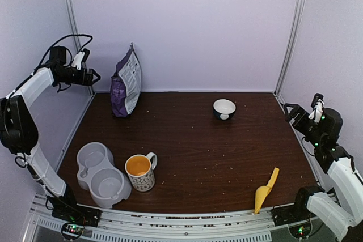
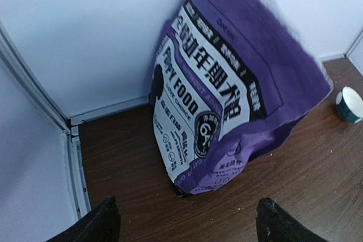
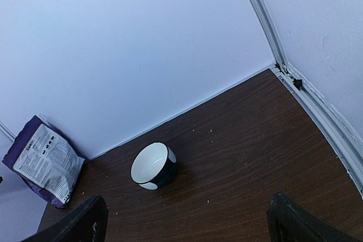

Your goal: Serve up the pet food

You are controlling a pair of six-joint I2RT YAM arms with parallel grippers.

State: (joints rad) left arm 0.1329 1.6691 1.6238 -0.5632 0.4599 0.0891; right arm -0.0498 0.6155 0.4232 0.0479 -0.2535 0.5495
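A purple "PUPPY FOOD" bag point(image 1: 126, 83) stands upright against the back wall at the far left; the left wrist view shows its white label point(image 2: 193, 111). The pet food itself is hidden. My left gripper point(image 1: 94, 76) hovers high, left of the bag, open and empty, its fingertips point(image 2: 105, 219) wide apart above the table in front of the bag. My right gripper point(image 1: 290, 109) hangs open and empty at the right edge. It looks toward a small black-and-white bowl point(image 3: 153, 165).
A grey double pet bowl point(image 1: 102, 175) sits at the near left, with an orange-lined patterned mug point(image 1: 140, 172) beside it. A yellow scoop point(image 1: 265, 191) lies at the near right. The black-and-white bowl point(image 1: 224, 108) is at the back centre-right. Crumbs dot the dark wood table point(image 1: 227, 157).
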